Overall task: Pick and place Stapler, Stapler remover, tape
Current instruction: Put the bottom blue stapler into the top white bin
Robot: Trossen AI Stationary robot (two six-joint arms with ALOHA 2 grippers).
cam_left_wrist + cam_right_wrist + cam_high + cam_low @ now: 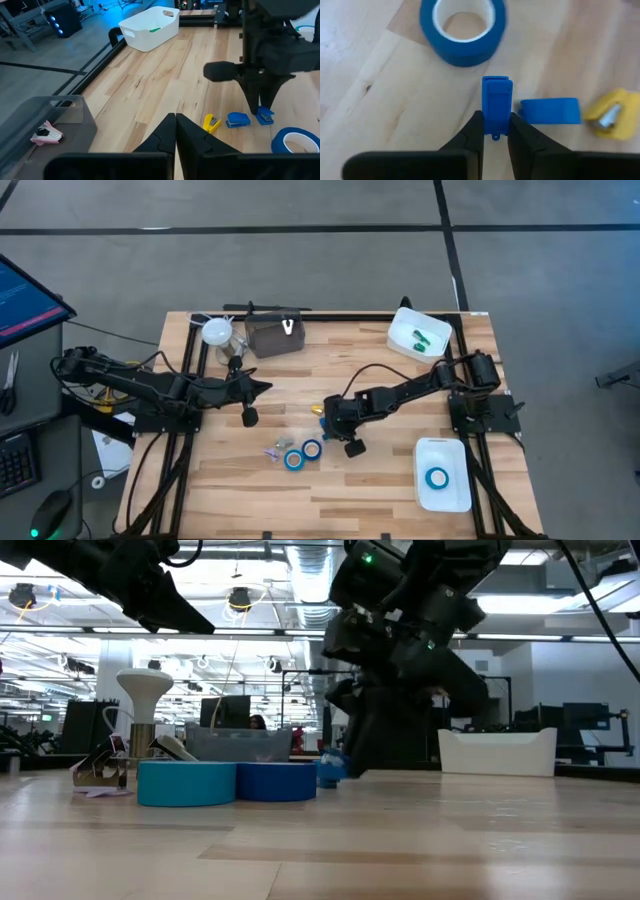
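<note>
My right gripper point(326, 420) is shut on a small blue stapler point(496, 104) near the table's middle. A second blue stapler point(551, 111) and a yellow staple remover lie on the wood beside it. Two blue tape rolls point(293, 459) point(312, 449) lie flat toward the near edge. A third roll point(437, 477) lies in a white tray point(443, 448). A pink staple remover point(46, 134) lies in the grey bin point(273, 336). My left gripper point(262, 387) is shut and empty, above the table's left half. My right gripper pinches the blue stapler's two long sides point(495, 122) between its two fingers, at one end of it. The fingers point(260, 102) come from above, pointing down, and lie along the stapler. The stapler is level, at or just above the wood; which, I cannot tell.
A white bin point(420, 335) with green items stands at the far right corner. A white mushroom-shaped object point(217, 332) stands far left beside the grey bin. A small purple item point(272, 450) lies by the tape rolls. Bare wood lies along the near edge.
</note>
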